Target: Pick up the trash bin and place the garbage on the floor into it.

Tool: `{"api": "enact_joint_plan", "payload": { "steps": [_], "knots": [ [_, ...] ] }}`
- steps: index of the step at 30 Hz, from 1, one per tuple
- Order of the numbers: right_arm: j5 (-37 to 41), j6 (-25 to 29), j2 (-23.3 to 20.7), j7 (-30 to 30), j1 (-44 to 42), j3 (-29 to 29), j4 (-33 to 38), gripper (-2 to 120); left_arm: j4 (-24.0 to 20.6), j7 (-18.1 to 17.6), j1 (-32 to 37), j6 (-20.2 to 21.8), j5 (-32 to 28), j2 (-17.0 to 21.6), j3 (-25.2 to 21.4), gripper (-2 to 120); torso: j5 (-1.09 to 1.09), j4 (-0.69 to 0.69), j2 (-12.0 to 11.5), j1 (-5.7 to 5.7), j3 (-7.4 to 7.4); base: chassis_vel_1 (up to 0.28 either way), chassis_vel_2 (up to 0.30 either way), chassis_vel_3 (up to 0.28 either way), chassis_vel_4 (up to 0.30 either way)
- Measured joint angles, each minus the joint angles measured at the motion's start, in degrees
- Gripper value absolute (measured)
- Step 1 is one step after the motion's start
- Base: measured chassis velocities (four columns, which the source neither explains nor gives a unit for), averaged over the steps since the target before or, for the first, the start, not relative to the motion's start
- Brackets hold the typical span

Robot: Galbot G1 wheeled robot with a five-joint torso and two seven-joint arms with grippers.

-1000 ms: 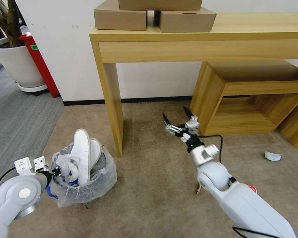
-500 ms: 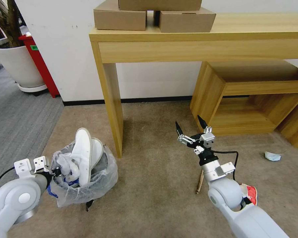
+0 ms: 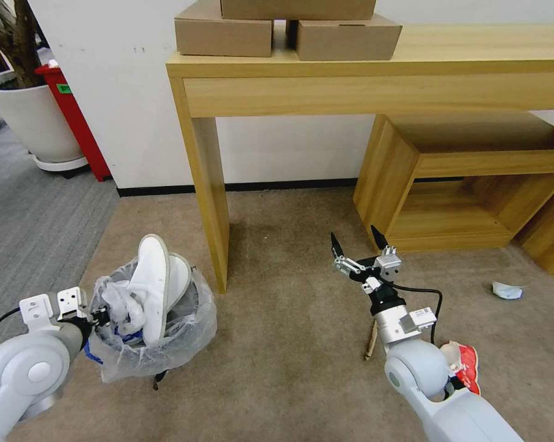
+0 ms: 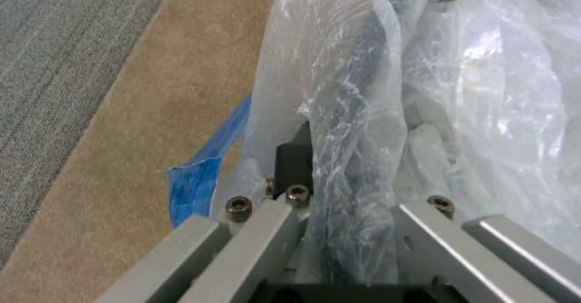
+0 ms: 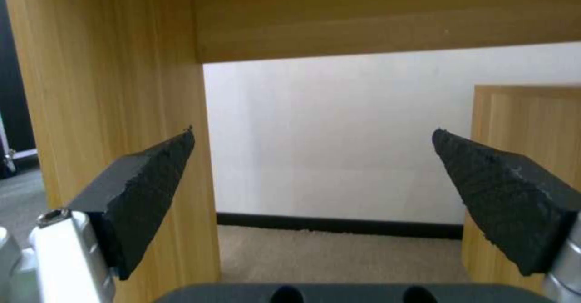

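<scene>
The trash bin [image 3: 166, 331], dark and lined with a crinkled clear bag, is at the lower left over the beige floor [image 3: 289, 368]. Two white slippers [image 3: 157, 282] stand upright in it among white wads. My left gripper [image 3: 99, 318] is shut on the bin's rim; in the left wrist view its fingers [image 4: 293, 162] clamp rim and bag [image 4: 363, 112]. My right gripper [image 3: 354, 239] hangs open and empty in front of the low shelf unit's left side, its pads [image 5: 145, 194] spread wide. Garbage lies on the floor: a wooden stick [image 3: 370, 339], a red wrapper [image 3: 465, 362] and a white wad [image 3: 507, 290].
A wooden desk [image 3: 206, 184] with cardboard boxes [image 3: 224, 31] stands behind the bin. A low wooden shelf unit [image 3: 411, 184] is at the right. A white planter [image 3: 34, 120] and a red stand [image 3: 74, 116] sit at the far left on grey ribbed carpet [image 3: 31, 227].
My right arm has drawn back toward me, with the open gripper now lower and farther right, uncovering the red wrapper. The bin and my left gripper have shifted slightly left.
</scene>
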Motion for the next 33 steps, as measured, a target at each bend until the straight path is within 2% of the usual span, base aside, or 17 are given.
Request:
{"api": "enact_joint_plan", "payload": {
  "steps": [16,33],
  "knots": [
    [0.09,-0.33,0.82,0.34,0.62,-0.50,-1.57,100,0.90,-0.37,-0.61,-0.60,-0.61,0.13,0.70,0,0.00,0.00,0.00,0.00,0.00,-0.002,-0.002,-0.003,-0.003],
    [0.30,-0.40,0.97,0.61,0.94,-0.46,-2.47,100,0.97,-0.48,-0.78,-0.43,-1.29,0.17,1.07,0,0.00,-0.02,0.00,0.00,0.00,-0.084,-0.088,-0.081,-0.087]
  ]
}}
